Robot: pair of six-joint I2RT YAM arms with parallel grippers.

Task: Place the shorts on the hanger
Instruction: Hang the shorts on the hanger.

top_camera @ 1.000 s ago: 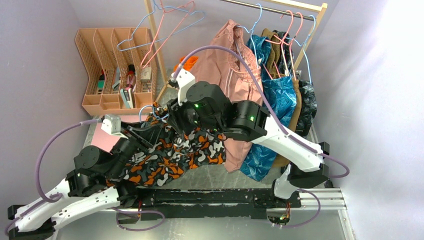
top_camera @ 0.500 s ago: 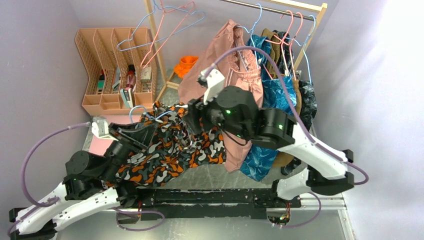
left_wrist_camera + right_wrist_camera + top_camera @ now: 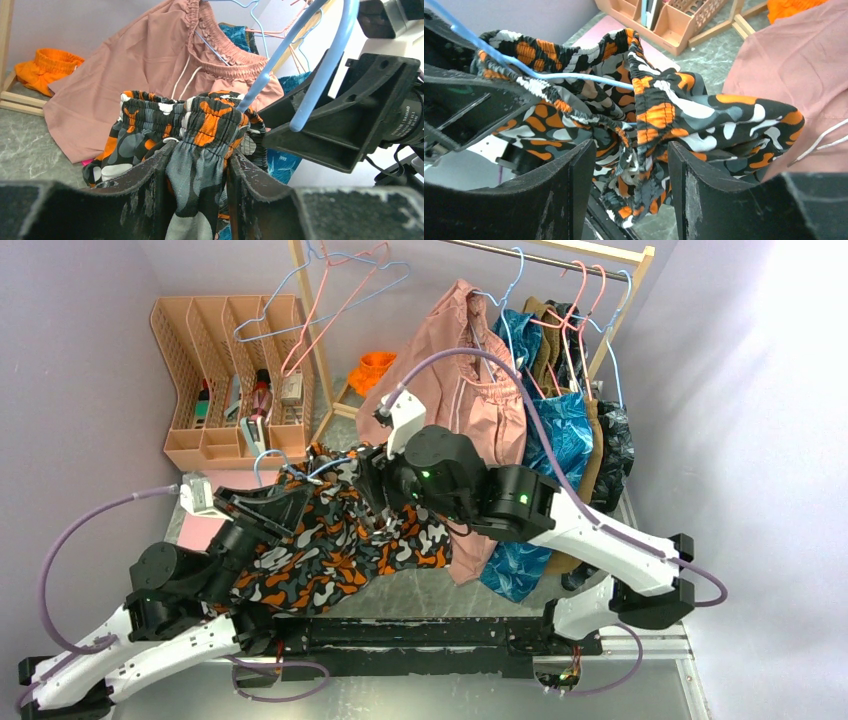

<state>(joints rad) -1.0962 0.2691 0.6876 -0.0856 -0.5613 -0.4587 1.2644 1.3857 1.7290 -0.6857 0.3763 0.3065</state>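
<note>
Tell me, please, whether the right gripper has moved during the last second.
Yes: the right gripper ended farther right, away from the organiser.

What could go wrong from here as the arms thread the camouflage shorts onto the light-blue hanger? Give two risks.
1. The right jaws stand apart around the shorts, so only the left jaws pinch the waistband. The fabric may slide off the light-blue hanger.
2. The dusty-pink garment hangs just behind the shorts. It could snag if the arms push forward.
</note>
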